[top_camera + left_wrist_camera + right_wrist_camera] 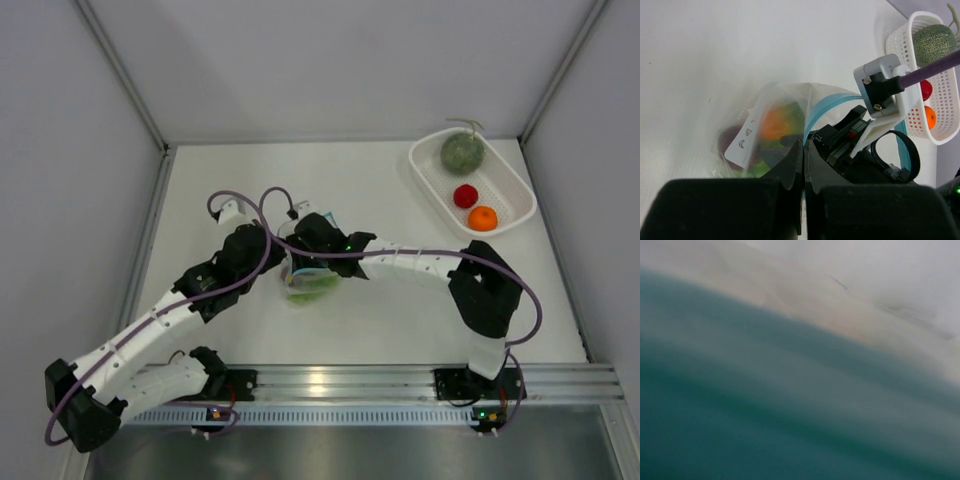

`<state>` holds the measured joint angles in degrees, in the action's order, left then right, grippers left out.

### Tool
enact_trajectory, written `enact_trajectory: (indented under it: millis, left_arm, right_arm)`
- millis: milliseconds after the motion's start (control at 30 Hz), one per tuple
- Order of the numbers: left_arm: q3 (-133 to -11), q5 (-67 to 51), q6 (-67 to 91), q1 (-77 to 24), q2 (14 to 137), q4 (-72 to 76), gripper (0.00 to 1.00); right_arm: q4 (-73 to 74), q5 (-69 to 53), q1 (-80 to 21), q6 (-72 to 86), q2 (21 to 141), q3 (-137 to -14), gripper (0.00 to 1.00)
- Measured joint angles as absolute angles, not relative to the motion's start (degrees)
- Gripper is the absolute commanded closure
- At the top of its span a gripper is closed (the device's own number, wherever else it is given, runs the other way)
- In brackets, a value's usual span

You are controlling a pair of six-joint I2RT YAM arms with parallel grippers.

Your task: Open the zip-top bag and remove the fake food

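The left hand (804, 152) is seen nearest, its black fingers (785, 172) pressed together on the edge of the bag (785, 100), just below the blue zip strip (822, 107). The bag is seen mid-surface (380, 180), with orange, green and dark red food (772, 125) blurred inside. The right hand (303, 255) is set against the bag's right side; how far it is open cannot be told. Well to the bag's right, a melon (463, 152), red ball (465, 195) and orange ball (483, 218) are held in a basket (512, 185).
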<state>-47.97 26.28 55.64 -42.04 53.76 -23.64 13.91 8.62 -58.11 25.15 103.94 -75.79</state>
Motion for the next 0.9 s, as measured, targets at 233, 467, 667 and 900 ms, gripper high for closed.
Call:
enact_trajectory:
  millis: [233, 467, 667, 900]
  left_arm:
    - [-46.0, 27.6, 55.5, -42.0, 53.7, -24.0, 1.00]
    - [-45.2, 28.5, 55.4, -42.0, 53.3, -24.3, 1.00]
    - [-44.8, 28.8, 55.4, -42.0, 53.3, -24.2, 1.00]
    - [-44.7, 29.6, 55.4, -41.9, 53.3, -24.1, 1.00]
  right_arm:
    - [12.6, 5.8, -58.1, 25.1, 108.4, -75.8, 0.54]
    - [10.9, 4.4, -58.1, 25.5, 110.3, -75.9, 0.45]
    - [9.3, 3.3, -58.2, 26.3, 111.0, -75.8, 0.43]
    - [6.1, 4.9, -58.2, 29.3, 112.1, -75.8, 0.34]
